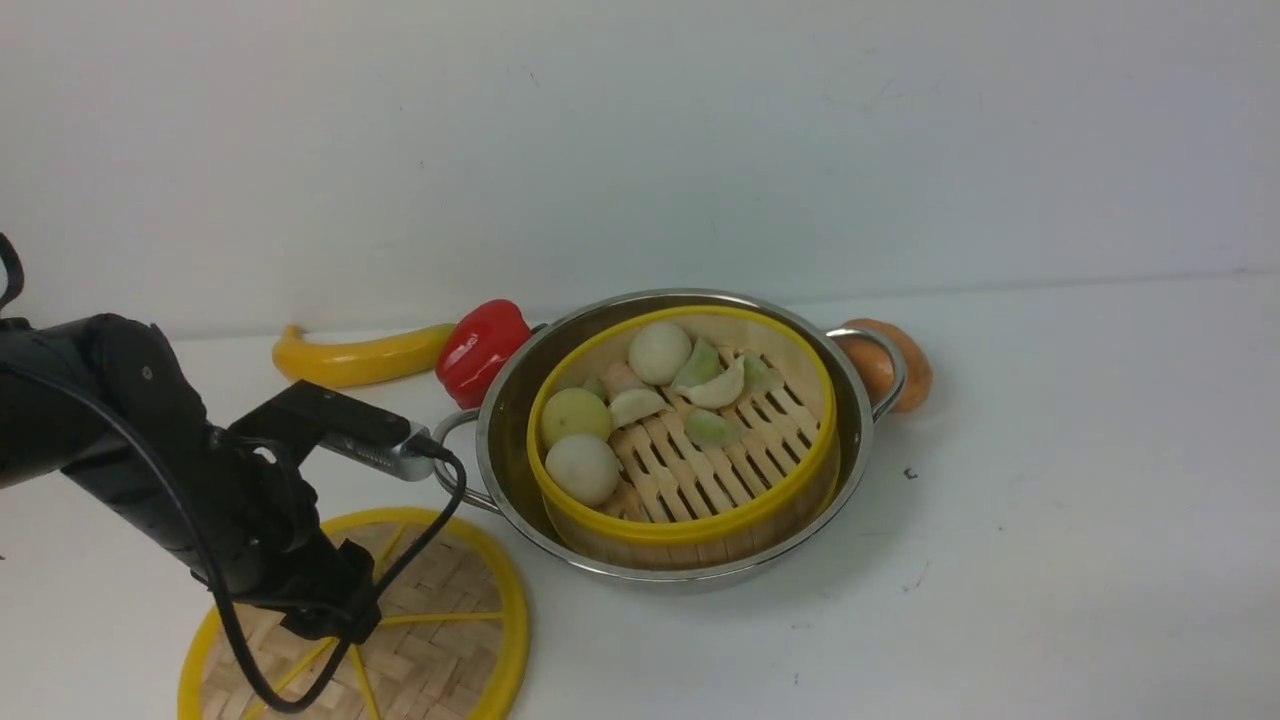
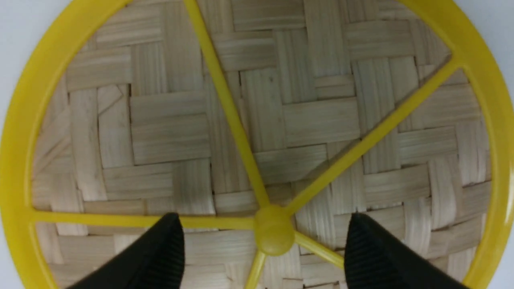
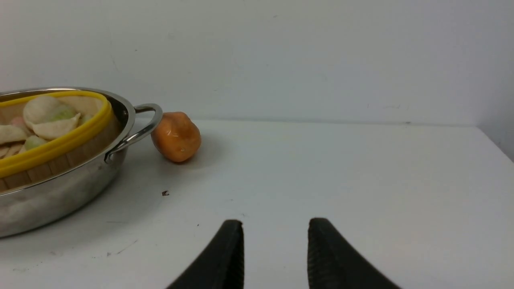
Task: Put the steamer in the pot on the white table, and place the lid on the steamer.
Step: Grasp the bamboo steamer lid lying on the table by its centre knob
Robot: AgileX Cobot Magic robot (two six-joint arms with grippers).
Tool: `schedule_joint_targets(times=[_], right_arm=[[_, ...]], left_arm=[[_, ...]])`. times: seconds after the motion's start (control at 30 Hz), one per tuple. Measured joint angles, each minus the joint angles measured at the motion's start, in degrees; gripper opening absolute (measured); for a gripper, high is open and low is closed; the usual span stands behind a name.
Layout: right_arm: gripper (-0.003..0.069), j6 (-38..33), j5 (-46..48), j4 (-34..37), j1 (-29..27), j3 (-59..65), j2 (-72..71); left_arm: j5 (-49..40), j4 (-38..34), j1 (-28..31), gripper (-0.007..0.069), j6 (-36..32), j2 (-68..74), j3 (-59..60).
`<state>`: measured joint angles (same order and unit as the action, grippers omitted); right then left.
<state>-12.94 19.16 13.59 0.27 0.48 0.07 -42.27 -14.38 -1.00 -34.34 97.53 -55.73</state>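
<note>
The steamer [image 1: 700,470], a yellow-rimmed bamboo basket holding pale buns and dumplings, sits inside the shiny pot [image 1: 860,430] on the white table [image 1: 1050,550]. The lid [image 1: 450,620], a flat woven disc with yellow rim and spokes, lies on the table at the front left, beside the pot. My left gripper [image 1: 330,610] hangs just over the lid. In the left wrist view the gripper [image 2: 265,218] is open, its fingertips on either side of the lid's [image 2: 168,120] yellow hub [image 2: 275,235]. My right gripper [image 3: 275,224] is open and empty over bare table, right of the pot [image 3: 60,192] and steamer [image 3: 60,144].
A yellow banana [image 1: 350,357] and a red pepper [image 1: 480,350] lie behind the pot on the left. An orange fruit [image 1: 905,365] sits against the pot's right handle; it also shows in the right wrist view [image 3: 176,136]. A wall stands close behind.
</note>
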Motion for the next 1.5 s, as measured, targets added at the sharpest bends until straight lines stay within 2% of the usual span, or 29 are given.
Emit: schedule_joint_targets(times=[0.27, 0.37, 0.5, 0.53, 0.6, 0.67, 0.97, 1.23, 1.5], right_arm=[[0.0246, 0.0, 0.0, 0.0, 0.0, 0.0, 0.0], [0.0246, 0.0, 0.0, 0.0, 0.0, 0.0, 0.0], [0.0246, 0.0, 0.0, 0.0, 0.0, 0.0, 0.0], [0.0246, 0.0, 0.0, 0.0, 0.0, 0.0, 0.0], [0.0246, 0.0, 0.0, 0.0, 0.0, 0.0, 0.0], [0.0246, 0.0, 0.0, 0.0, 0.0, 0.0, 0.0], [0.0246, 0.0, 0.0, 0.0, 0.0, 0.0, 0.0], [0.0246, 0.0, 0.0, 0.0, 0.0, 0.0, 0.0], [0.0246, 0.0, 0.0, 0.0, 0.0, 0.0, 0.0]], left_arm=[[0.8, 0.1, 0.0, 0.0468, 0.1, 1.7, 0.0], [1.4, 0.1, 0.0, 0.0401, 0.2, 2.0, 0.0], [1.8, -0.2, -0.1, 0.0269, 0.2, 2.1, 0.0], [1.8, -0.3, 0.0, 0.0261, 0.2, 2.1, 0.0], [1.8, -0.5, -0.2, 0.0150, 0.2, 2.1, 0.0], [1.8, -0.5, -0.2, 0.0118, 0.2, 2.1, 0.0], [1.1, -0.2, -0.2, 0.0119, 0.5, 1.8, -0.1], [-11.3, 6.7, -0.2, 0.0119, 4.6, -0.8, -6.0], [-25.1, 14.4, -0.2, 0.0119, 8.0, -5.5, -17.2]])
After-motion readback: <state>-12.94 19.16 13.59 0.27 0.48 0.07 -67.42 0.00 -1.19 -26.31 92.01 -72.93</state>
